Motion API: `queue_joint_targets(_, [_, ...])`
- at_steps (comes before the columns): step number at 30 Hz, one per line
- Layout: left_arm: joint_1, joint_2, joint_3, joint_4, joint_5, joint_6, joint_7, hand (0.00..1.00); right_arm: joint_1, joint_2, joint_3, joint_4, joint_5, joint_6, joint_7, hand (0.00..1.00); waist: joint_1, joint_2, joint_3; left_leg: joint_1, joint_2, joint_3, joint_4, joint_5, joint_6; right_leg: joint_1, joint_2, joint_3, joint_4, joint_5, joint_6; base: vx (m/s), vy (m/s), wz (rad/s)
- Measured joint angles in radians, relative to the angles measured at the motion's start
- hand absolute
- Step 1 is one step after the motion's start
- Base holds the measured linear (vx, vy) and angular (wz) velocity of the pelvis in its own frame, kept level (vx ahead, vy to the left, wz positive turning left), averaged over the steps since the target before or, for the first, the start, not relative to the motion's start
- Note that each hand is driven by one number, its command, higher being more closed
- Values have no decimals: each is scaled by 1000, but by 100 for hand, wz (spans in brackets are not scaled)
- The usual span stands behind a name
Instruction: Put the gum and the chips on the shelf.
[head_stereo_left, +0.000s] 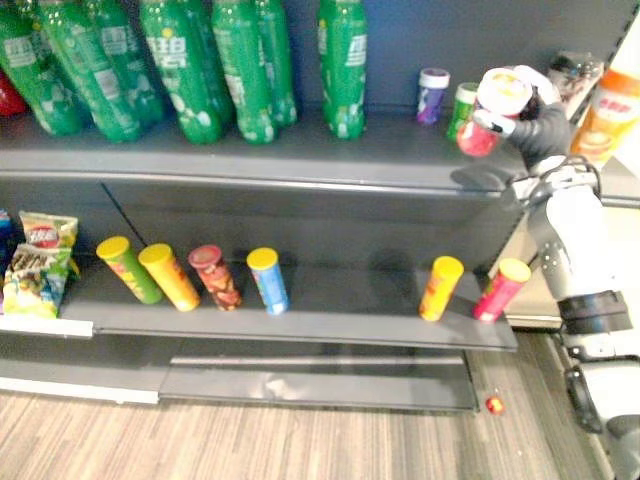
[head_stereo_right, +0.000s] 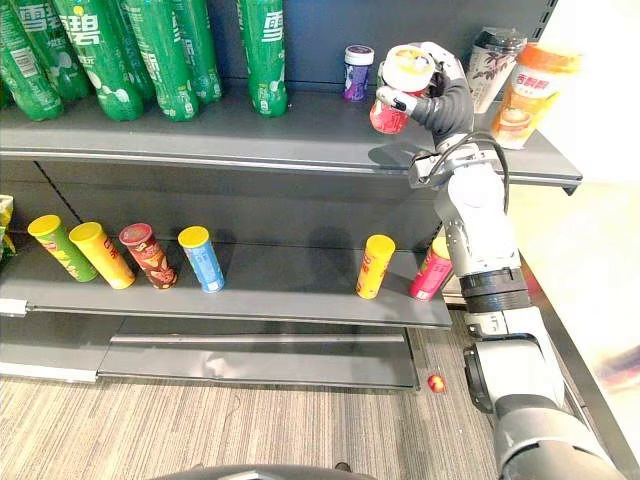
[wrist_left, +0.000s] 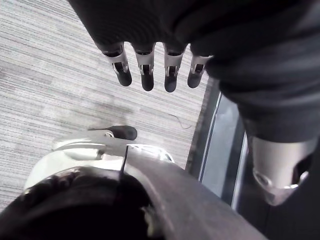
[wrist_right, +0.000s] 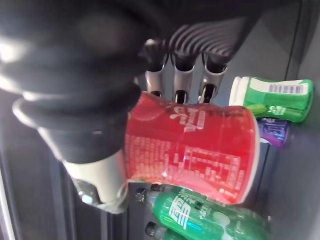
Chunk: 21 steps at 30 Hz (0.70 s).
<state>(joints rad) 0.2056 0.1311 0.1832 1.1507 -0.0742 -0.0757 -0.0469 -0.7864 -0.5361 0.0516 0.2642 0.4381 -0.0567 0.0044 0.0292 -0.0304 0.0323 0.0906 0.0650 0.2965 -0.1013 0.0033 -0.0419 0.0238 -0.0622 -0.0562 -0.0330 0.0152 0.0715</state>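
In the upper right of the head views, the right hand (head_stereo_right: 445, 95) grips a tilted red plastic gum tub with a white lid (head_stereo_right: 390, 115) above the dark grey top shelf (head_stereo_right: 200, 135), beside a green gum jar (head_stereo_left: 462, 105). A yellow cardboard chip tube (head_stereo_right: 375, 265) leans on the lower shelf (head_stereo_right: 280, 290) at centre right. The left hand (wrist_left: 146, 75) hangs with its fingers straight over the striped grey floor (wrist_left: 50, 75).

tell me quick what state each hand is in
Left hand: open, holding nothing.
Right hand: shut on the red gum tub over the upper shelf.
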Motion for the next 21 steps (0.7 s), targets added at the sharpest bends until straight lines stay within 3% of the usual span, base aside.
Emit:
queue_joint_targets(7, [-7, 0, 0, -1, 0, 1, -2, 0, -8, 2, 9, 56, -7, 25, 32, 100, 2, -4, 15, -3, -1, -2, -1, 0, 0, 0, 1, -6, -5, 0, 0, 0, 0, 0])
queue_joint_targets(21, [-3, 1, -1, -37, 0, 1, -3, 0, -16, 26, -9, 107, -105, 13, 33, 100, 2, -11, 56, 1, -4, -5, -1, 1, -1, 7, -3, -19, -4, -1, 1, -5, 0, 1])
